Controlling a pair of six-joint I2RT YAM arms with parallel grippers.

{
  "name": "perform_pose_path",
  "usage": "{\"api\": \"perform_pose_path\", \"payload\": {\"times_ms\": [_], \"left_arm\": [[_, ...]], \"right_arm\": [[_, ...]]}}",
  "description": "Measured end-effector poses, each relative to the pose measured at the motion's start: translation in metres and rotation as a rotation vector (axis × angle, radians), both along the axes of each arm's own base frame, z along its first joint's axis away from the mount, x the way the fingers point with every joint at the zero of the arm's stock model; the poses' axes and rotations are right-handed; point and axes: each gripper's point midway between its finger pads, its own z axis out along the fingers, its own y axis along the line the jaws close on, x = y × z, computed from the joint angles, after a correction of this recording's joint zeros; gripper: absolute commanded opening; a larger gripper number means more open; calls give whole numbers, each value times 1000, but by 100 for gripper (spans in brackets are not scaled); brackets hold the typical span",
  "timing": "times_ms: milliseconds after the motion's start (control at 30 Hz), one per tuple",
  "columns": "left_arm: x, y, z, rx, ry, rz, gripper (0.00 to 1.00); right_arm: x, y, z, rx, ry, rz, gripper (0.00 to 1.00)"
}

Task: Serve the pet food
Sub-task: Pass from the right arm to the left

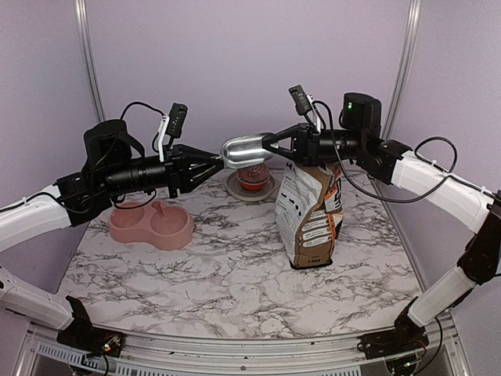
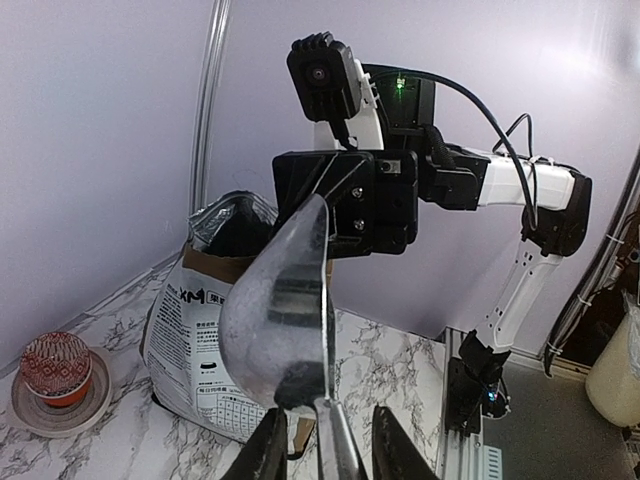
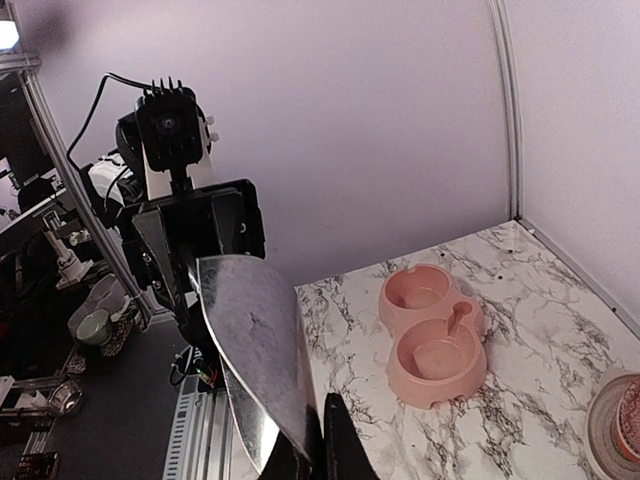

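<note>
Looks like a mid-air scoop handoff above the marble table; the right gripper is pinched tight on one end of the metal scoop; the left gripper is partly apart and straddles the thin handle end. The left wrist view shows a gap either side of the handle, so I'd call it not gripped yet. Pet food: no kibble in view; the scoop looks empty and both wells of the pink double bowl look empty, so it's presumably inside the printed paper bag standing just under the right arm; the bag's mouth is open but too dark to read. To do this well, centre the handle between the left fingers, close fully and square, and only then let the right go — release first and the scoop drops near the cupcake on its plate; hold the scoop hollow side up so you're set to dip into the bag.
</note>
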Motion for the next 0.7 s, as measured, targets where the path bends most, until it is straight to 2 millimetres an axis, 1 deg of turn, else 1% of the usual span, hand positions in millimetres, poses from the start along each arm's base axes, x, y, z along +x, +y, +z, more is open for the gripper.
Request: {"api": "perform_pose_path", "payload": {"times_ms": [167, 267, 367, 533, 700], "left_arm": [[1, 1, -2, 2, -1, 7, 37], [2, 3, -2, 2, -1, 19, 39], [3, 6, -2, -1, -4, 36, 39], [6, 13, 1, -10, -11, 61, 35], [5, 13, 0, -12, -12, 60, 35]], "right_arm": [[1, 1, -2, -2, 3, 0, 0], [2, 1, -4, -8, 6, 0, 0], [3, 1, -6, -14, 10, -6, 0], [3, 1, -7, -20, 15, -8, 0], [3, 1, -7, -20, 14, -10, 0]]}}
